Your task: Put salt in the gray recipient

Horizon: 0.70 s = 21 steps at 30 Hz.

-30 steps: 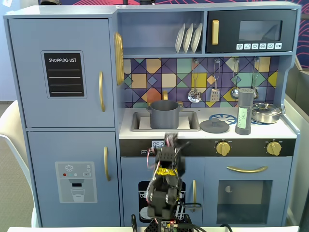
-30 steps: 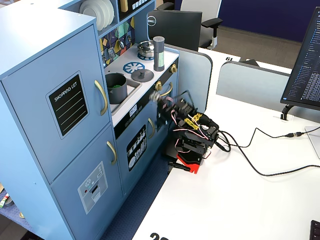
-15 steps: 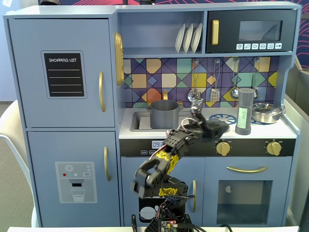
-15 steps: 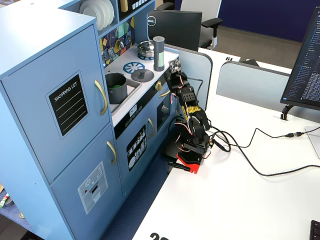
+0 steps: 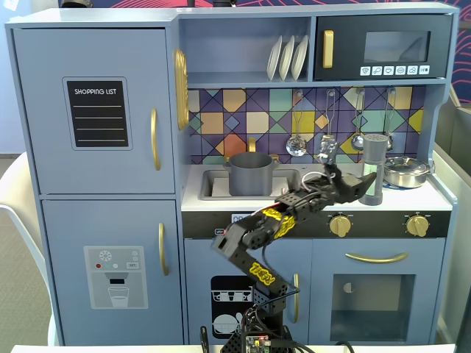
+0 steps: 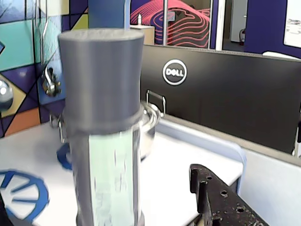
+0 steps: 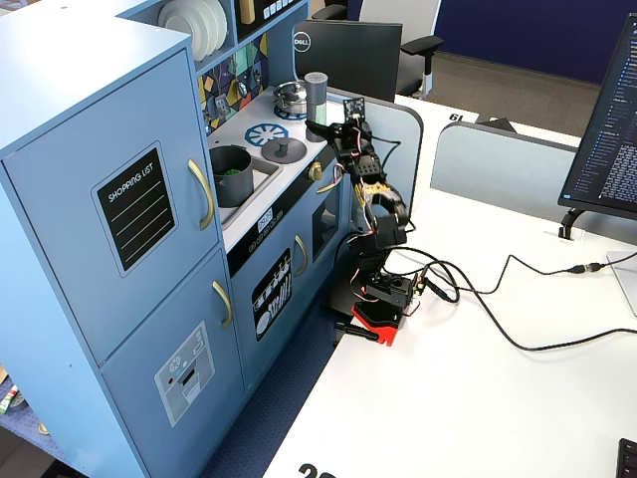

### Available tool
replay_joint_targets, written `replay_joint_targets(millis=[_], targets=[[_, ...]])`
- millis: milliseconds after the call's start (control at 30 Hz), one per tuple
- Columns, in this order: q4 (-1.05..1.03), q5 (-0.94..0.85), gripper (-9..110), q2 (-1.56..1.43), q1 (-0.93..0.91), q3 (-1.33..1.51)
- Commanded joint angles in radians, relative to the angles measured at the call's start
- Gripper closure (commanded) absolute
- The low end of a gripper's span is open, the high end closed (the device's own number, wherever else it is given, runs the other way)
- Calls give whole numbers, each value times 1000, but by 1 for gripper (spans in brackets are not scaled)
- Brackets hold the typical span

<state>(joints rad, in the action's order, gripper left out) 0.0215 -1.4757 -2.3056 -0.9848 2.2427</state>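
You're on the reach: the gripper (image 5: 366, 184), at right of centre in a fixed view, is beside the salt (image 5: 374, 168) on the counter, jaws apart, not yet closed. Next, centre them and clamp, then carry to the gray recipient (image 5: 251, 174) in the sink.

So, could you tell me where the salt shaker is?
In a fixed view the salt shaker stands on the counter's right, left of the steel pan, the gripper at it.

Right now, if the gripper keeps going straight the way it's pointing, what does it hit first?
Most likely the salt: the gripper points straight at it, and it fills the wrist view. Depth is unclear, but nothing shows between them.
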Motion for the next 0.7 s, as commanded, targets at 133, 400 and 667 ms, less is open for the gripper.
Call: replay_joint_targets(millis=[133,400,667], targets=[[58,8,44,270,26,-278],[75,-2,47,509,60,-506],[77,-26,54,698,81,-703]])
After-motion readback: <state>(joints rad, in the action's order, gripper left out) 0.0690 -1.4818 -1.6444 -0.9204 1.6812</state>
